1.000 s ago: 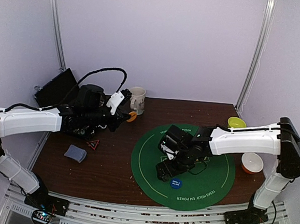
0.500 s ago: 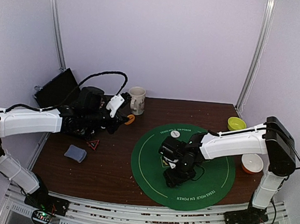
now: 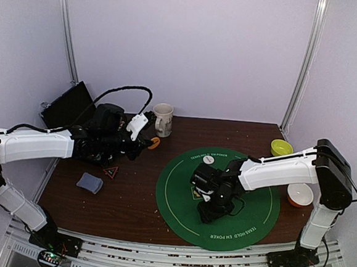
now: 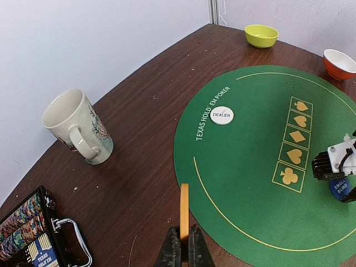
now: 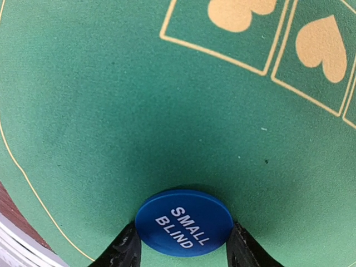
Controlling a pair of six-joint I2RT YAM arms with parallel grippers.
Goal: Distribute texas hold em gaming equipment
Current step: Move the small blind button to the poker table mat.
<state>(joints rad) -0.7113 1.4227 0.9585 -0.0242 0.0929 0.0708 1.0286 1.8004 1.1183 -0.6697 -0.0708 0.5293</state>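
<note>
Step in hand: distribution of the button discs onto the green mat (image 3: 175,192), which lies on the right half of the tabletop (image 3: 130,199), close to its near edge. The white DEALER disc (image 4: 221,115) already lies flat on the far part of the mat.

My left claw (image 4: 183,246) is nearly closed. Its fingers pinch the lower rim of the orange button disc (image 4: 184,207), which stands on edge above bare wood. This is near the mug (image 4: 77,129), toward the far edge and left of centre. The chip case (image 4: 25,231) sits at the left edge.

My right claw (image 5: 183,231) is low over the near part of the mat. It is closed to the width of the blue SMALL BLIND disc (image 5: 183,221), with one finger against each side of the rim. I cannot tell whether the disc is lifted or rests on the felt.

Next move, as I judge it:
1. Left arm: carry the orange disc across to the mat and turn the wrist so that the disc lands flat, not on edge.
2. Right arm: confirm the grip, then raise the blue disc clear of the felt before any sideways travel.
</note>
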